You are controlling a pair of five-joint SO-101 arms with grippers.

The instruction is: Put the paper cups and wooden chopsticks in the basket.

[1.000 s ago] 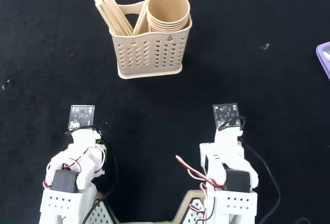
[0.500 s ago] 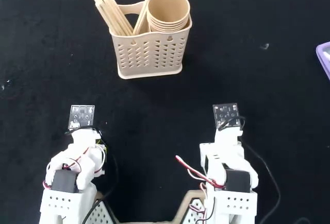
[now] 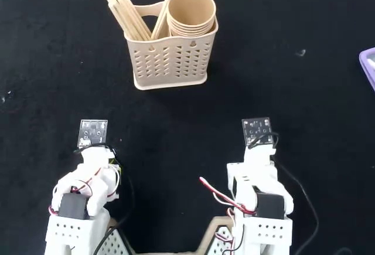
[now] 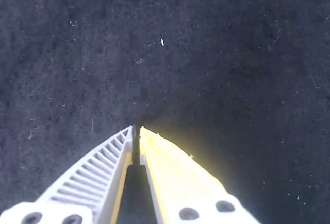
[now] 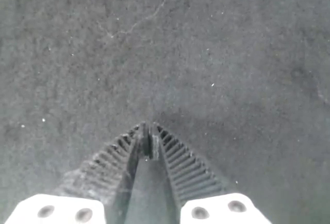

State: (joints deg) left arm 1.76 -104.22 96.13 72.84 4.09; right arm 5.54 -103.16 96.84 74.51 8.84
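Left hand (image 4: 135,131) closed, empty, low over black cloth surface (image 3: 293,120). Right hand (image 5: 149,131) same: jaws together, nothing held. Beige perforated plastic basket (image 3: 170,61) well ahead, about midway between arms, neither clearly nearer. Pale wooden chopsticks (image 3: 126,12) stand leaning in one compartment, stacked tan paper cups (image 3: 190,12) upright in other. Task looks complete. No difference from earlier frames: arms motionless, basket unmoved.

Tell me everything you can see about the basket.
The basket is beige and plastic-looking, with slotted walls and a looped handle between two compartments. It stands upright on the black table. One compartment holds wooden chopsticks leaning out over the rim, the other stacked paper cups.
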